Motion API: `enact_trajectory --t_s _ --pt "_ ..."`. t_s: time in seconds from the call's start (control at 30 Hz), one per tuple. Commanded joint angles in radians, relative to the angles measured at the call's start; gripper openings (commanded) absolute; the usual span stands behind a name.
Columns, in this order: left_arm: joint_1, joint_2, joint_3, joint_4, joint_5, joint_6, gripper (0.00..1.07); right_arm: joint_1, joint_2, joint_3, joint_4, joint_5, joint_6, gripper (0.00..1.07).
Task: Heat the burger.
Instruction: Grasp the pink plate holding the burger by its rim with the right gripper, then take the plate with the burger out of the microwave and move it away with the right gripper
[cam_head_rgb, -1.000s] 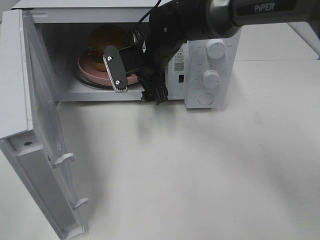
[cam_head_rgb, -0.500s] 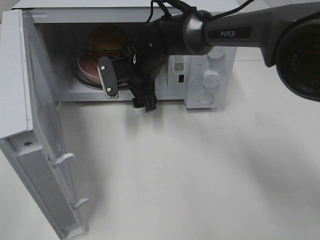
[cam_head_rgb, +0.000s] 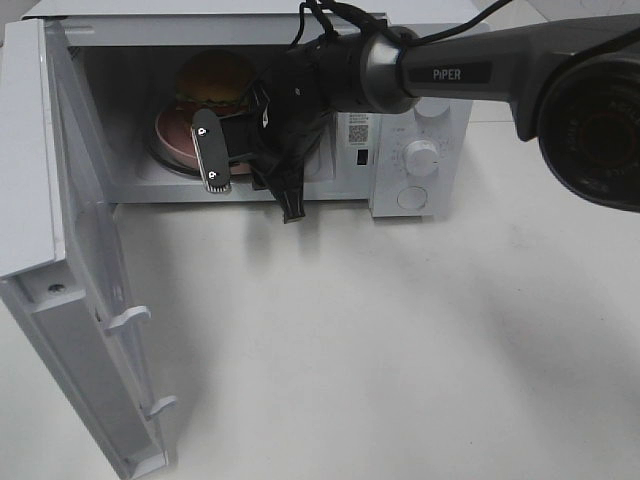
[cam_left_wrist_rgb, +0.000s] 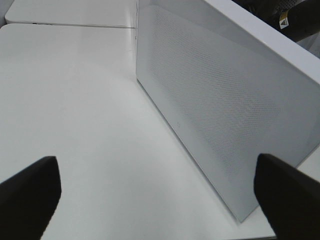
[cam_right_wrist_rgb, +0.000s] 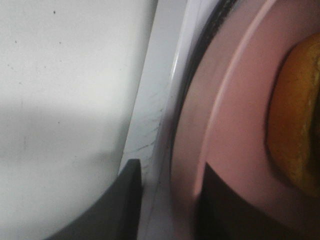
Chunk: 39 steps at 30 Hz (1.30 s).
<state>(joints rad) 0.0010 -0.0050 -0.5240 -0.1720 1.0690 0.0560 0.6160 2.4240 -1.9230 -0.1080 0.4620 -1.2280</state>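
Black right end effector (cam_head_rgb: 212, 152) narrowed, shifted left

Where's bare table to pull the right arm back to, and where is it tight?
Free: the white table in front of the microwave, between its open door and the right edge of the high view. Tight: the microwave cavity, where the pink plate with the burger fills the floor and the right claw sits at the plate's rim.
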Motion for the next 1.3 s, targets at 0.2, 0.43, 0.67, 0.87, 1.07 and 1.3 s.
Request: enact_trajectory --t_s 0.2,0.43,0.67,0.87,1.07,1.3 --pt "0.002 -0.016 0.002 -0.008 -0.006 -0.003 0.98 0.02 -0.023 -0.001 0.009 0.06 -0.001 0.0" --pt "0.002 -0.016 0.002 -0.008 -0.006 -0.003 0.98 0.04 -0.056 0.017 0.01 0.085 -0.044 0.0" --pt "0.002 -0.016 0.002 -0.008 -0.006 -0.003 0.98 0.051 -0.152 0.163 -0.006 0.01 -0.109 0.0" --pt "0.002 -0.016 0.002 -0.008 -0.006 -0.003 0.98 0.051 -0.213 0.25 -0.009 -0.053 -0.109 0.0" --pt "0.002 -0.016 0.002 -0.008 -0.006 -0.003 0.98 0.051 -0.301 0.387 -0.059 -0.101 -0.09 0.0" --pt "0.002 -0.016 0.002 -0.008 -0.006 -0.003 0.98 0.051 -0.381 0.504 -0.059 -0.185 -0.087 0.0"
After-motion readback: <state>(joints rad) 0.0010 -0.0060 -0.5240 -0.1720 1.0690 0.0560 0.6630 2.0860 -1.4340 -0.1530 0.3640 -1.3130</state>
